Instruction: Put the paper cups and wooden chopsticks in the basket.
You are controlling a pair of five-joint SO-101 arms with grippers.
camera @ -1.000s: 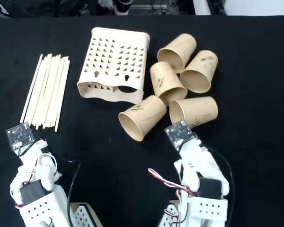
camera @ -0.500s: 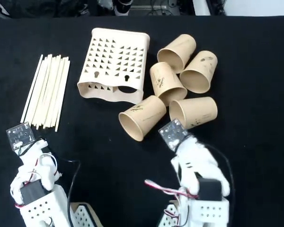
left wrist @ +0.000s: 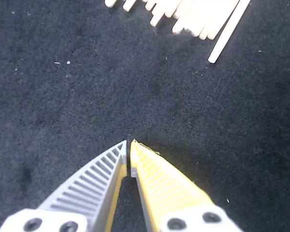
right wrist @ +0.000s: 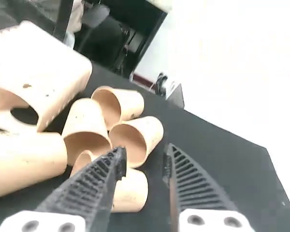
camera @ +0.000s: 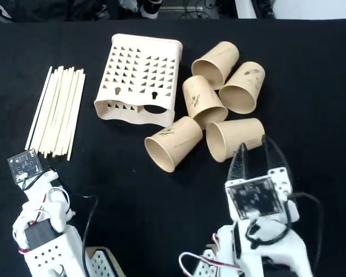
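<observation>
Your black, fuzzy cloth-covered table [camera: 311,69] carries everything. The basket [camera: 139,78] is the biggest piece: a cream, smooth-walled, round-cornered box lying on its side at far centre, its upward wall punched with rows of small triangles and two keyhole slots.

Just right of it, five tan paper cups [camera: 203,99] lie on their sides in a touching cluster. They are tapered, matte, with dark scribbled marks, and none is in the basket.

Left of the basket, well apart from the cups, the wooden chopsticks [camera: 56,111] lie flat. They are pale, thin, straight sticks side by side, running near to far.

Your right gripper [camera: 255,143] has ribbed black jaws spread apart and empty, raised well above the level of the cups.

Your left gripper [left wrist: 129,142] has one grey and one yellow ribbed jaw, tips pressed together on nothing, over bare cloth just near of the chopstick ends.
</observation>
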